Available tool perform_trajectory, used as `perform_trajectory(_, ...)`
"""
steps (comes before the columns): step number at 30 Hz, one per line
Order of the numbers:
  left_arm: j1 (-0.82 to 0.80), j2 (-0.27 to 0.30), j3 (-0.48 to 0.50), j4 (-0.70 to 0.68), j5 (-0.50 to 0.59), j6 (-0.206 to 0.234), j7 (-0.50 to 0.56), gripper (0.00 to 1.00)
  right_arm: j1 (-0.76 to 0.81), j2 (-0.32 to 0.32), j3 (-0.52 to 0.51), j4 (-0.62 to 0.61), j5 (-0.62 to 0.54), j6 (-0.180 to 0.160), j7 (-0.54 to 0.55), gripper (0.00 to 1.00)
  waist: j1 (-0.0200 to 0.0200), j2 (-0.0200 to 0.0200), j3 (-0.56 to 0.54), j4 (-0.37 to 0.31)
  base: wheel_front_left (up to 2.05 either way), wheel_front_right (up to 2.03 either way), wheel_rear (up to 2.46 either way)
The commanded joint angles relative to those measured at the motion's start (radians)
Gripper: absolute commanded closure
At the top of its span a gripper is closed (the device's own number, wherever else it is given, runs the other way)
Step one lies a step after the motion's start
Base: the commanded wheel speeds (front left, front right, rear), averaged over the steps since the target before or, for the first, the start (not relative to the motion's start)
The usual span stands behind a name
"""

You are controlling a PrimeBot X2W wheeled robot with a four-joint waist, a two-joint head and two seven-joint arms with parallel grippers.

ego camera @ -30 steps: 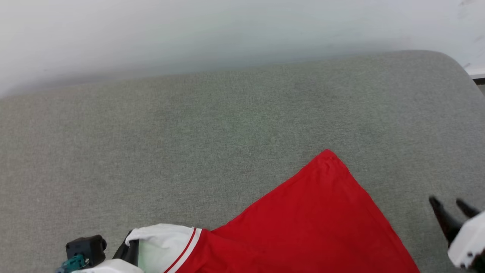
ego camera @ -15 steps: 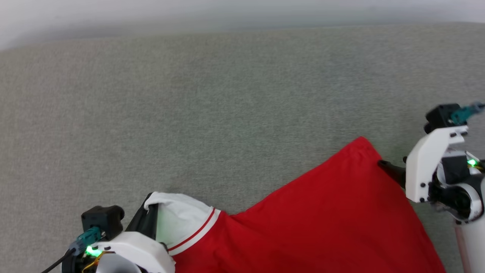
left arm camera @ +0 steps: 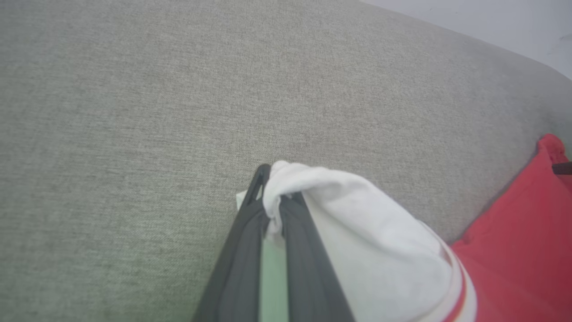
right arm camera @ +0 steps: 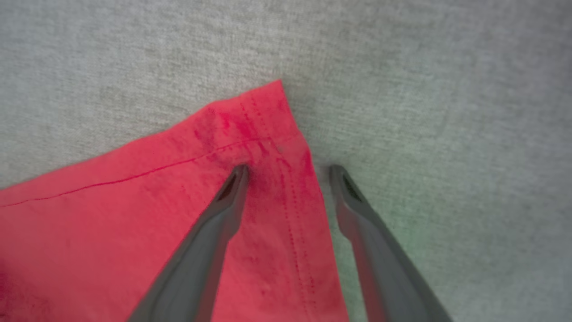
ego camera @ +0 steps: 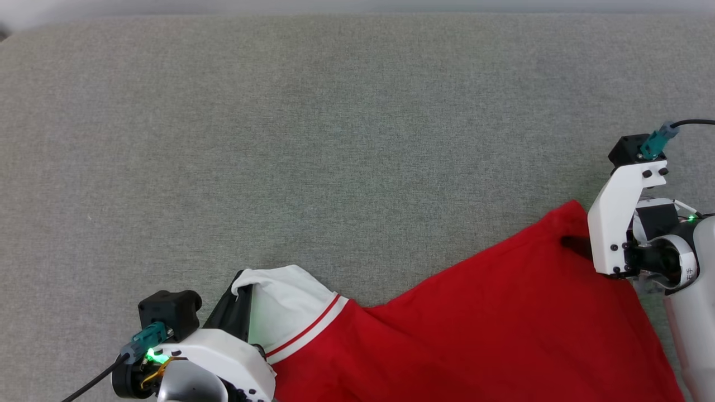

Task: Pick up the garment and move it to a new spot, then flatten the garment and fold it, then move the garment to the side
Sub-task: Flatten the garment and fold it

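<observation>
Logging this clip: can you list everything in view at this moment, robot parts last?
red jersey T-shirt with white striped-trim sleeve: one, red and white, lying along the head view's bottom, middle to right.
grey woven fabric surface: one, grey, under everything.
pale wall: one, off-white, beyond the surface's far edge.
left gripper: one, dark fingers, jaws shut on the T-shirt's white sleeve.
right gripper: one, dark fingers, jaws open astride the T-shirt's red hem corner.

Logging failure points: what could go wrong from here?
The right tool is open astride the shirt corner, half over the grey surface; closing may catch only the edge and slip.
The left tool pinches just the sleeve tip; a pull could free it.
</observation>
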Motion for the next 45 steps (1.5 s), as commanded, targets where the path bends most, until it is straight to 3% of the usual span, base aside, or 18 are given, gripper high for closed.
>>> perform_trajectory(1,-0.018,-0.002,0.001,0.007,-0.003,-0.003,-0.006,1.00,0.056,0.037,0.040,0.064,0.021,0.000,0.027,1.00,-0.0001,0.0000,-0.003,0.003,0.00,0.00,0.00)
perform_trajectory(9,-0.017,0.003,0.006,0.028,-0.004,-0.010,-0.022,1.00,0.012,-0.006,0.047,0.055,0.033,0.000,-0.052,1.00,-0.0001,0.0000,-0.042,0.006,0.00,0.00,0.00)
perform_trajectory(14,-0.055,0.040,0.020,0.026,0.007,-0.023,-0.017,1.00,-0.010,-0.039,0.044,0.016,0.037,0.000,-0.140,1.00,-0.0001,0.0000,-0.118,0.003,0.00,0.00,0.00)
perform_trajectory(18,-0.140,0.084,0.040,0.032,0.009,-0.059,0.008,1.00,-0.034,-0.057,0.028,-0.013,0.039,0.000,-0.206,1.00,-0.0001,0.0000,-0.192,-0.005,0.00,0.00,0.00)
perform_trajectory(23,-0.326,0.115,0.065,0.072,0.003,-0.114,0.044,1.00,-0.087,-0.078,0.008,-0.038,0.036,0.000,-0.252,1.00,-0.0001,0.0000,-0.260,-0.023,0.00,0.00,0.00)
perform_trajectory(31,-0.687,0.109,0.081,0.232,-0.009,-0.188,0.110,1.00,-0.283,-0.093,0.002,-0.017,0.025,0.000,-0.351,1.00,-0.0001,0.0000,-0.274,-0.059,0.00,0.00,0.00)
perform_trajectory(39,-1.071,0.098,0.076,0.465,0.048,-0.237,0.097,1.00,-0.515,-0.102,-0.016,0.022,-0.002,0.000,-0.459,1.00,-0.0001,0.0000,-0.162,-0.085,0.00,0.00,0.00)
perform_trajectory(45,-1.288,0.096,0.071,0.579,0.108,-0.246,0.041,1.00,-0.662,-0.087,-0.031,0.032,-0.016,0.000,-0.558,1.00,-0.0001,0.0000,-0.056,-0.103,0.00,0.00,0.00)
